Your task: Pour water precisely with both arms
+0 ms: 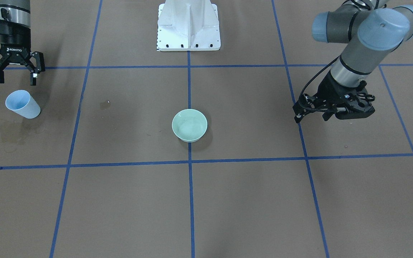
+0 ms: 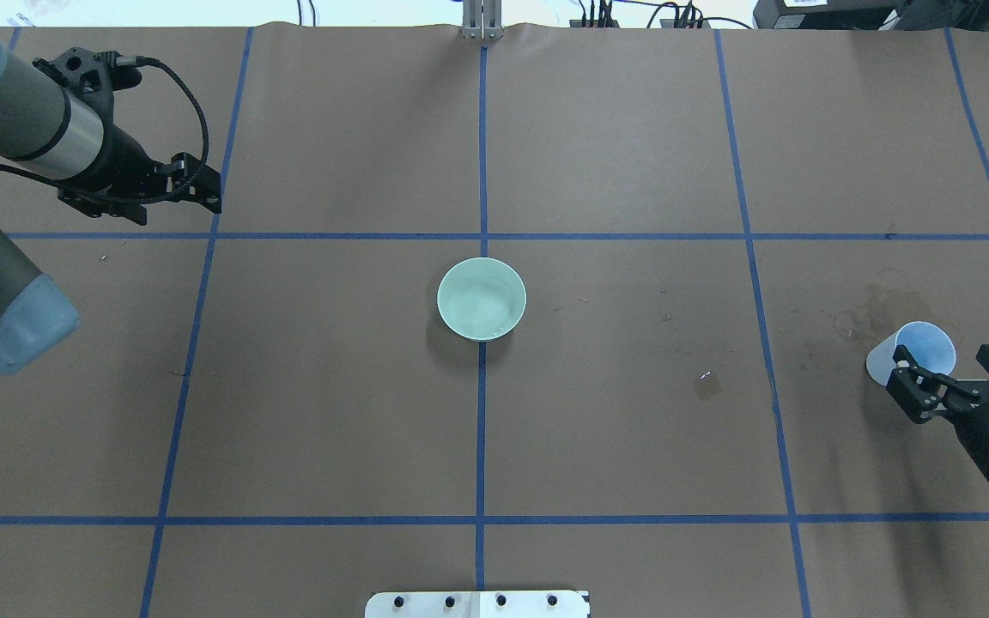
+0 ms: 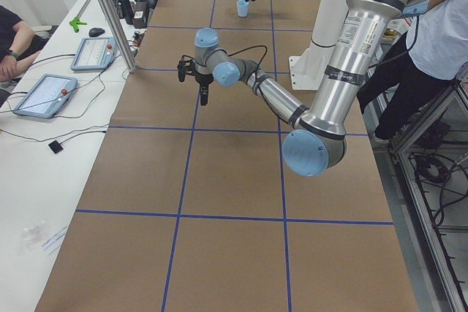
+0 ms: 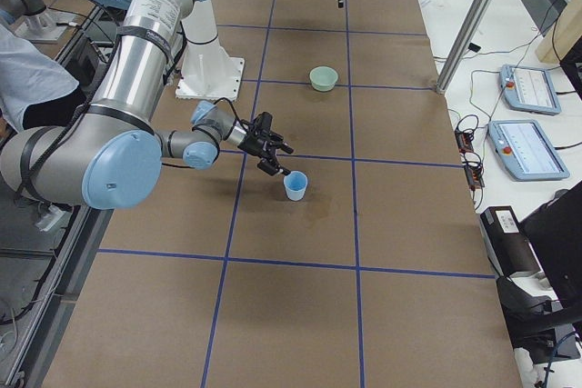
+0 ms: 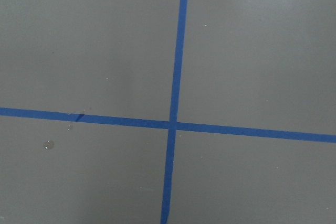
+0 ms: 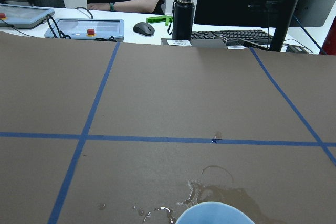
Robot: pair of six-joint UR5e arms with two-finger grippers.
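Note:
A light blue cup (image 1: 23,104) stands at the table's end on my right side; it also shows in the overhead view (image 2: 919,346), the right side view (image 4: 296,186) and, as a rim only, in the right wrist view (image 6: 212,213). My right gripper (image 1: 16,80) (image 2: 948,369) is open and empty, just behind and above the cup, not around it. A mint green bowl (image 1: 189,124) (image 2: 482,299) sits at the table's middle, with faint glints of water (image 2: 496,326) inside. My left gripper (image 2: 207,187) (image 1: 297,116) is open and empty, hovering far from the bowl.
A small puddle (image 1: 105,104) (image 2: 707,384) lies between cup and bowl. Dark wet stains (image 1: 13,132) (image 2: 876,305) (image 6: 223,190) surround the cup. The white pedestal (image 1: 188,28) stands at the robot's edge. Tablets, a bottle (image 6: 183,14) and people are beyond the far edge.

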